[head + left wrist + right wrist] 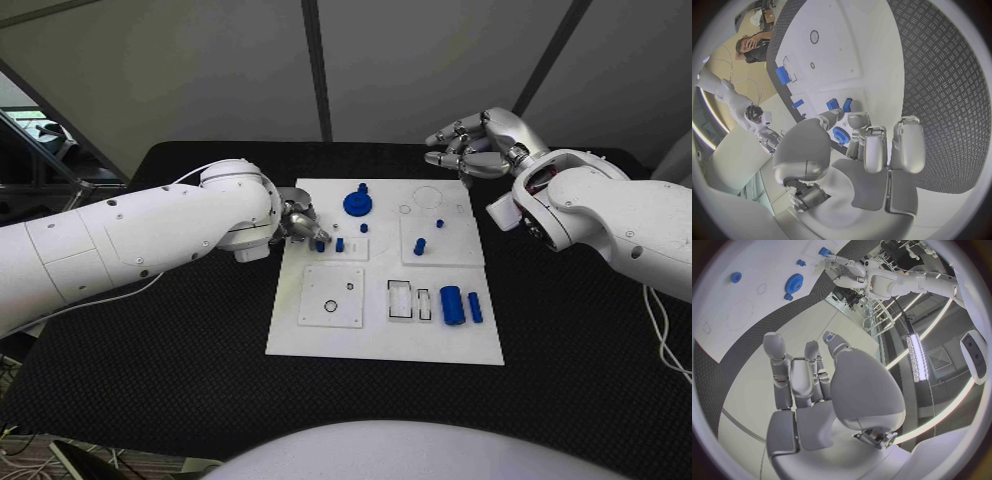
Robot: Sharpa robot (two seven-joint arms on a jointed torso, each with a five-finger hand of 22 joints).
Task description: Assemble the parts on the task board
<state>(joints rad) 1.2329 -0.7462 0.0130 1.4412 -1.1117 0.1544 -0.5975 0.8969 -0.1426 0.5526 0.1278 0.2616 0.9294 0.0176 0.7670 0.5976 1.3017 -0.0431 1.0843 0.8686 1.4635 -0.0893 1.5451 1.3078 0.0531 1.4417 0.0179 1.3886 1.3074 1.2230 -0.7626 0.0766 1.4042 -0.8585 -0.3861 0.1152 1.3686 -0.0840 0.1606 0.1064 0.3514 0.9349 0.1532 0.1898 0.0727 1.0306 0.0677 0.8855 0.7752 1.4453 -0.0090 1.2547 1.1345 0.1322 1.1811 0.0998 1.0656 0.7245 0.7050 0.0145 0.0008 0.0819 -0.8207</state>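
White task board (378,330), blue parts (451,304)

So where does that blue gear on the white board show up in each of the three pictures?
Head view: blue gear near the task board's far edge, just right of the left hand.
Left wrist view: gear partly hidden behind that hand's fingers.
Right wrist view: gear up near the rim.
Shared landmark: the white board.

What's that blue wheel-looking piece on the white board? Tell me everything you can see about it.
The blue gear is a round, toothed disc, plastic by its look, with a small blue piece beside its far edge. It lies flat on the far part of the white task board, between the two hands. Nothing touches it: the left hand is at small blue pegs beside it, and the right hand hovers beyond the board's far corner.
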